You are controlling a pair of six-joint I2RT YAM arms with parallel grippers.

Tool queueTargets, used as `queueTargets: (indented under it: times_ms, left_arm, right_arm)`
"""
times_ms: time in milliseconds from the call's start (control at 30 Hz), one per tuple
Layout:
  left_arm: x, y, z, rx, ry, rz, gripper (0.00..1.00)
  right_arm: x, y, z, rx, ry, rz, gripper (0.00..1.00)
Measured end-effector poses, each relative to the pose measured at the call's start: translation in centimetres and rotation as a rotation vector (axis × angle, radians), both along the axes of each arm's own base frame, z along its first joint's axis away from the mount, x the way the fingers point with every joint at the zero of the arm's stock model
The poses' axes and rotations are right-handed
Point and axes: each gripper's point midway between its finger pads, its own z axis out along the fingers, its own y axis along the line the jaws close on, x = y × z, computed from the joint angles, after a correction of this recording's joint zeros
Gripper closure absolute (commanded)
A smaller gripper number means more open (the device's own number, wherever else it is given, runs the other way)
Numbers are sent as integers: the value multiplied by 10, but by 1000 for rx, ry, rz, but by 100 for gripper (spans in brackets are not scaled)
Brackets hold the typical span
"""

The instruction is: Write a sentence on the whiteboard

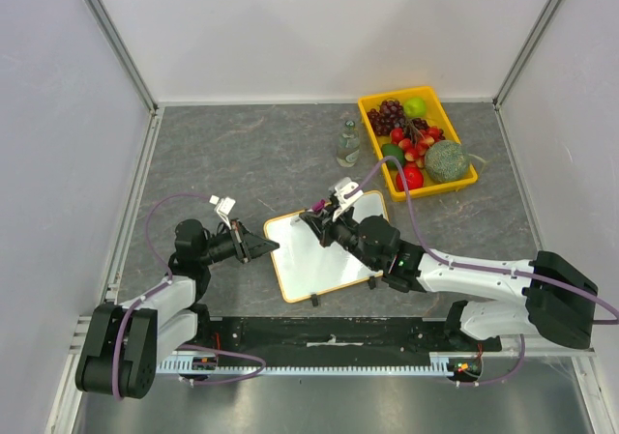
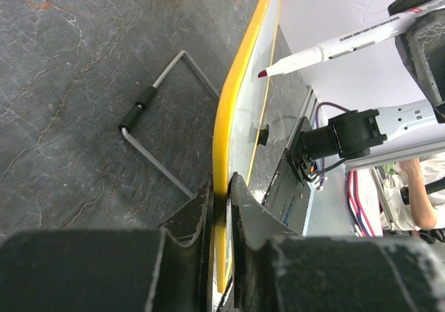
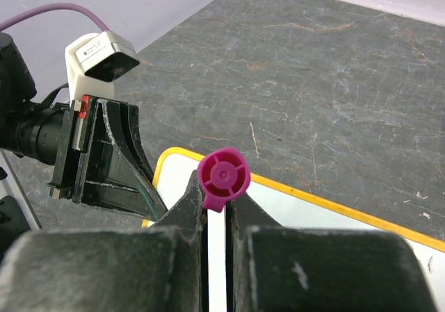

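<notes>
The whiteboard (image 1: 329, 260) lies in the middle of the table, its yellow rim (image 2: 233, 110) seen edge-on in the left wrist view. My left gripper (image 1: 274, 248) (image 2: 224, 187) is shut on the board's left edge. My right gripper (image 1: 329, 221) (image 3: 217, 187) hovers over the board's far left corner, shut on a white marker (image 2: 348, 42) with a magenta end cap (image 3: 223, 178). The marker's dark red tip (image 2: 263, 72) sits close to the white face; I cannot tell whether it touches. No sentence shows on the visible white surface (image 3: 320, 211).
A yellow tray (image 1: 466, 180) of fruit stands at the back right, with a small glass bottle (image 1: 348, 144) to its left. A bent wire stand (image 2: 160, 128) lies under the board's edge. Two black clips (image 1: 315, 300) sit on the board's near edge.
</notes>
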Motion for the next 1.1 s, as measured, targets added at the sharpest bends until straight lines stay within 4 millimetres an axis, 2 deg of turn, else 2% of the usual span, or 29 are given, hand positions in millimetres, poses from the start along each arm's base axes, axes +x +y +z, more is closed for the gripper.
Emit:
queueTargets:
  times_ms: [533,1100]
  left_arm:
    - [0,0,1,-2,-6,-5,98]
    - [0,0,-1,-1,0,-3,98]
  right_arm:
    - [8,-5,2,19,-5,-61,100]
    - [2,-8,-9,47,18,-49,100]
